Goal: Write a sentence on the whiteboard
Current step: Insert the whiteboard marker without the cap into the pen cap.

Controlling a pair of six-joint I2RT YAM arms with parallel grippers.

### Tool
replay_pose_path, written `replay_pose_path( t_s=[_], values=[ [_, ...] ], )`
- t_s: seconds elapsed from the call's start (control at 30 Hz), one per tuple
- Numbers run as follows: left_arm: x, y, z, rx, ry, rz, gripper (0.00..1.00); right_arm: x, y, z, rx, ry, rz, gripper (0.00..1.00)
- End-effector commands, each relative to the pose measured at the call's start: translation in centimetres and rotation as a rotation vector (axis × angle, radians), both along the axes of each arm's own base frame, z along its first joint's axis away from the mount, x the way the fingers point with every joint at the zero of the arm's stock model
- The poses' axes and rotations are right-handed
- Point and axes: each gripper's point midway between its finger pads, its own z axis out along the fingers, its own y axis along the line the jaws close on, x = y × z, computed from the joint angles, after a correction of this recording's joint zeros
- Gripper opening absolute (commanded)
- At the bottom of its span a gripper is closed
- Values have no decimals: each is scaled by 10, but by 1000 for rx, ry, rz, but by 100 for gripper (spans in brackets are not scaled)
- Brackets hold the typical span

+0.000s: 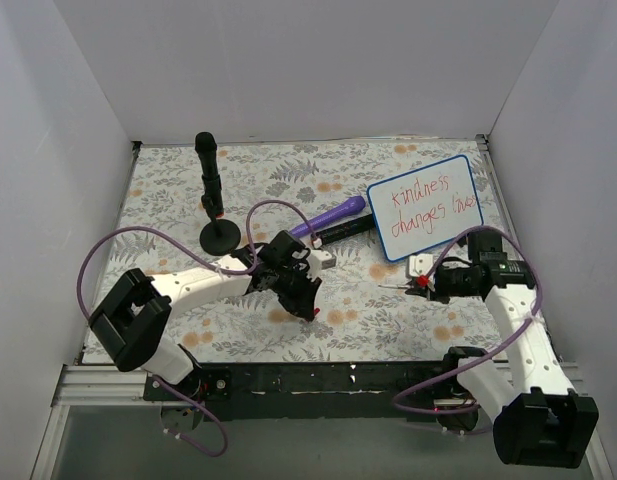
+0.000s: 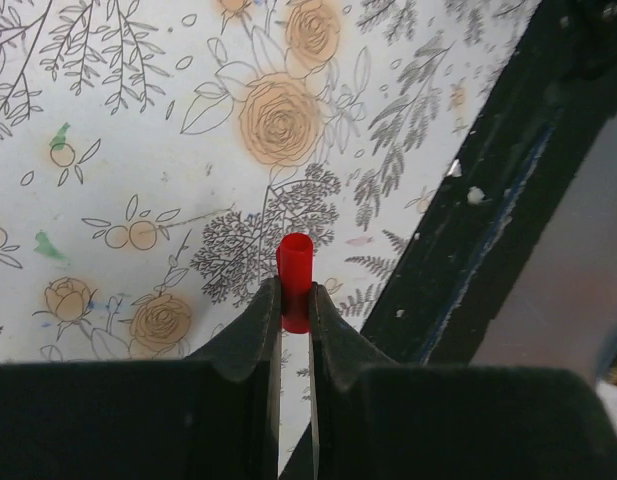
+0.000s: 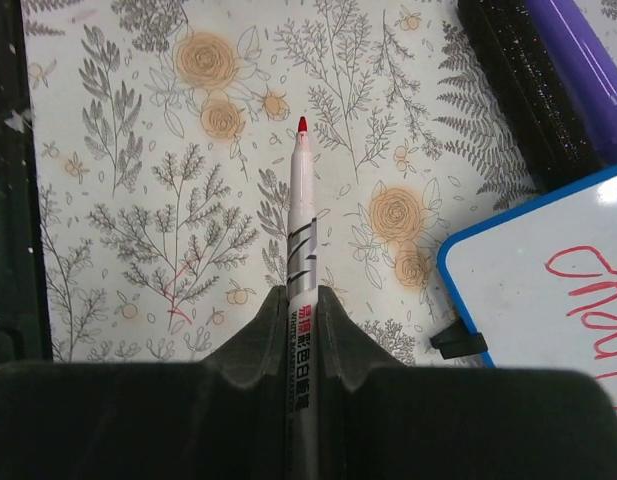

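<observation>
Two black fingers of the left pincer (image 2: 294,290) fill the bottom of the left wrist view. They are pinching a small red cap (image 2: 295,255), which sticks up between them. Under it is the flowery mat (image 2: 138,150) on the table (image 2: 488,220), whose dark edge runs down the right side of that view.

The right pincer (image 3: 301,295) is pinching a white marker (image 3: 301,210) with a red tip. The marker points up the middle of the right wrist view, and its tip is over the mat, not on the whiteboard (image 1: 425,207).

The whiteboard lies flat in the upper right of the top view, tilted a bit. It has a blue rim. The sentence (image 1: 433,213) is on it in red, in two lines: "kindness" and "changes lives". The right pincer is just below the whiteboard's lower edge.

A purple marker (image 1: 328,218) lies to the left of the whiteboard, with a long black block (image 1: 340,232) just beside it. A black stand (image 1: 210,185) with a round foot is upright in the upper left part of the mat.
</observation>
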Motion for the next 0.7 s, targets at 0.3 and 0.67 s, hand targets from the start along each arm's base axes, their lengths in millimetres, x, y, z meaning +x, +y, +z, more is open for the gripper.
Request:
replay_pose_path(
  t_s=[0.3, 0.67],
  values=[
    [-22, -29, 48, -341, 456, 11, 0, -1, 38, -27, -157, -231, 250, 1],
    [-29, -37, 48, -393, 547, -91, 0, -10, 92, -26, -174, -235, 381, 1]
  ],
)
